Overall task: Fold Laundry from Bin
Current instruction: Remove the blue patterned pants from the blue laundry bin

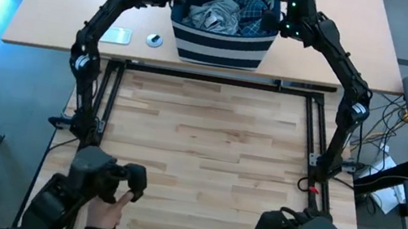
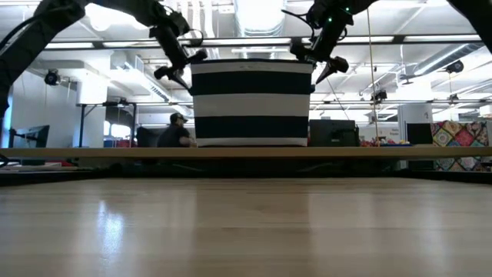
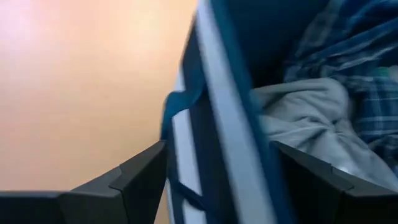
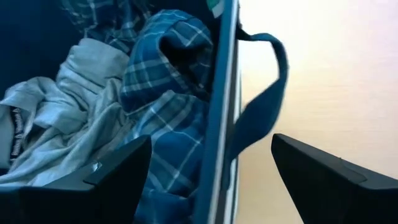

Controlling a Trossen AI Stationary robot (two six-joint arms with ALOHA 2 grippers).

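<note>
the bin [image 1: 219, 43] stands at the far middle of the surface [image 1: 209, 132], and the laundry [image 1: 224, 15] is all heaped inside it: a grey t-shirt [image 4: 56, 137] beside blue-and-white plaid cloth [image 4: 161, 106]. nothing has been lifted out and nothing lies folded on the wooden boards in front, so by my reading the task has hardly begun (every garment is yet to be pulled out, spread and folded).

the left tool [image 3: 217, 168] sits at the bin's left rim with its fingers spread wide, one outside the wall by the small handle [image 3: 180, 102] and one inside, gripping nothing. the right tool [image 4: 211, 174] mirrors it at the right rim, fingers at full spread astride the wall, holding nothing. both look set to take the bin by its walls, probably to draw it closer.
</note>
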